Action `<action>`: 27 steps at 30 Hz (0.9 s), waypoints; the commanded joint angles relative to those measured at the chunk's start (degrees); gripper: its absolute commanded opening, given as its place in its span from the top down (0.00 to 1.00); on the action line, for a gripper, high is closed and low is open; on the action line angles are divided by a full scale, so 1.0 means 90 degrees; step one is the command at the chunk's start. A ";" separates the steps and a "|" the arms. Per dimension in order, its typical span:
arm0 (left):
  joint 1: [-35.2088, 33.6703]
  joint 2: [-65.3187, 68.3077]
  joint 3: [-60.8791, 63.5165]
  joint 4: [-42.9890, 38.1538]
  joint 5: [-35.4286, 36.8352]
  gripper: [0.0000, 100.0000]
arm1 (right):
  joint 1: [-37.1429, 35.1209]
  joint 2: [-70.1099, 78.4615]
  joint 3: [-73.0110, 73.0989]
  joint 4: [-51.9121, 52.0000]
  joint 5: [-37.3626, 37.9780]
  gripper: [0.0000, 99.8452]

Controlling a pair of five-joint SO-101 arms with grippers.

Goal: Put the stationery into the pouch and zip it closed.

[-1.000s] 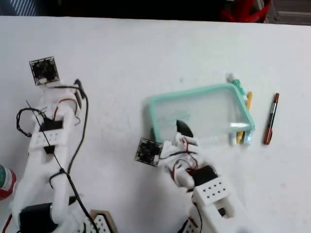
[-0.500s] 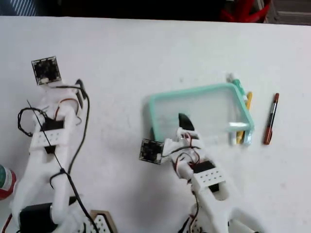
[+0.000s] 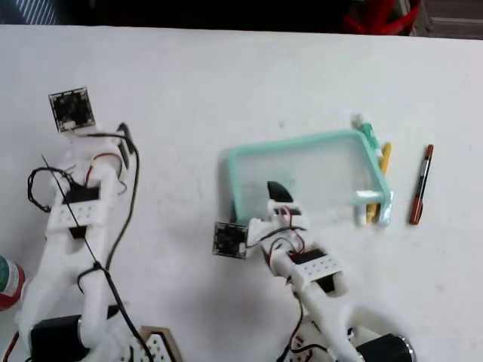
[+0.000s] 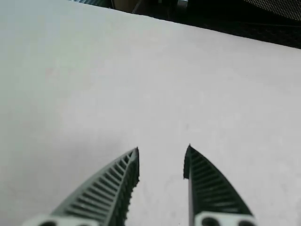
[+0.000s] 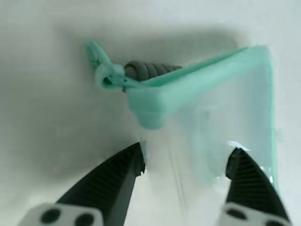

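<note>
At table centre-right, right gripper (image 3: pixel 276 190) spread wide over near-left corner of pouch (image 3: pixel 306 167); red pen (image 3: pixel 420 185) outside, right of it; left gripper (image 4: pixel 162 153) part-open at left. Zipping prob. pending.

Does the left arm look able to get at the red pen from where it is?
Probably not. The left gripper sits far across the table from the red pen, with the pouch lying between them.
</note>
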 commanded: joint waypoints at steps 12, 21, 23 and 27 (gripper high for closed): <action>0.0259 -0.0024 -0.0361 0.0010 0.0029 0.83 | -0.0103 -0.0034 -0.0254 -0.2027 -0.0967 0.98; 0.0298 -0.0024 -0.0371 0.0049 0.0039 0.79 | 0.0405 -0.1597 -0.1211 0.0181 -0.2569 0.98; 0.0396 -0.0034 -0.0361 0.0088 0.0029 0.77 | 0.0405 -0.2232 -0.1709 0.1314 -0.3116 0.98; 0.0659 -0.0093 -0.0410 0.0479 0.0010 0.76 | 0.0239 -0.3267 -0.2774 0.3297 -0.3819 0.98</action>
